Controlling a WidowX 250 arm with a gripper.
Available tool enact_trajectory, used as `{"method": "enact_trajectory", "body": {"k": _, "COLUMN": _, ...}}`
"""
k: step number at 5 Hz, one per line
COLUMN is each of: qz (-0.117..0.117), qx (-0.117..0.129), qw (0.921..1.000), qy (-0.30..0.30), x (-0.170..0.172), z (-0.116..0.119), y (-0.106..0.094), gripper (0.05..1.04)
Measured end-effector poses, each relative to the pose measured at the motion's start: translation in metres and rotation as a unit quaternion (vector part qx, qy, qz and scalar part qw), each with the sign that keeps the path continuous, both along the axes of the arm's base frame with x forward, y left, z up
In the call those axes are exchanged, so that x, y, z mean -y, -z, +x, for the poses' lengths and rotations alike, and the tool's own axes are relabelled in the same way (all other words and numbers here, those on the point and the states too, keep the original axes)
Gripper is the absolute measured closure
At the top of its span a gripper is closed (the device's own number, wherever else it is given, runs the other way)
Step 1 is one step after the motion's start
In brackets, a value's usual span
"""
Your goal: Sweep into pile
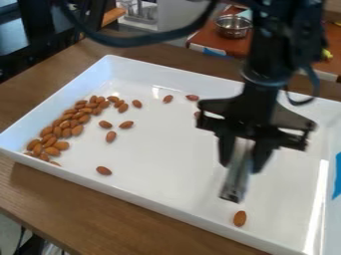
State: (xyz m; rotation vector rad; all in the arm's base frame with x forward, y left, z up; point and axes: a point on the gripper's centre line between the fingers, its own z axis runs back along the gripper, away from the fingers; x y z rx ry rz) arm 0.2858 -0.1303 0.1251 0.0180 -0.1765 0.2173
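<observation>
The almonds (70, 123) are brown, smooth-skinned ovals, each pointed at one end, some a shade darker than others. Most crowd together in a curved band along the tray's side at the left of the frame; a few lie apart near the centre left and upper centre, and one sits at the lower right. The white tray (160, 203) rests on the wooden bench (86, 213). At right of centre, the hand (245, 158) grips a silvery, slanting tool (236, 183) above the tray.
</observation>
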Motion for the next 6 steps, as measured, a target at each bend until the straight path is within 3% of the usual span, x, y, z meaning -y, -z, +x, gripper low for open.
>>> {"method": "enact_trajectory", "body": {"k": 2, "qz": 0.045, "qx": -0.006, "qw": 0.9989, "qy": -0.011, "x": 0.034, "z": 0.011, "y": 0.041, "gripper": 0.702}}
{"method": "enact_trajectory", "body": {"k": 3, "qz": 0.051, "qx": 0.014, "qw": 0.9985, "qy": -0.012, "x": 0.032, "z": 0.016, "y": 0.042, "gripper": 0.702}}
{"method": "enact_trajectory", "body": {"k": 4, "qz": 0.052, "qx": 0.010, "qw": 0.9986, "qy": -0.003, "x": 0.016, "z": 0.010, "y": 0.045, "gripper": 0.702}}
{"method": "enact_trajectory", "body": {"k": 5, "qz": 0.049, "qx": -0.009, "qw": 0.9987, "qy": -0.010, "x": -0.026, "z": -0.002, "y": 0.044, "gripper": 0.702}}
{"method": "enact_trajectory", "body": {"k": 6, "qz": 0.045, "qx": -0.009, "qw": 0.9989, "qy": 0.004, "x": -0.051, "z": -0.009, "y": 0.039, "gripper": 0.702}}
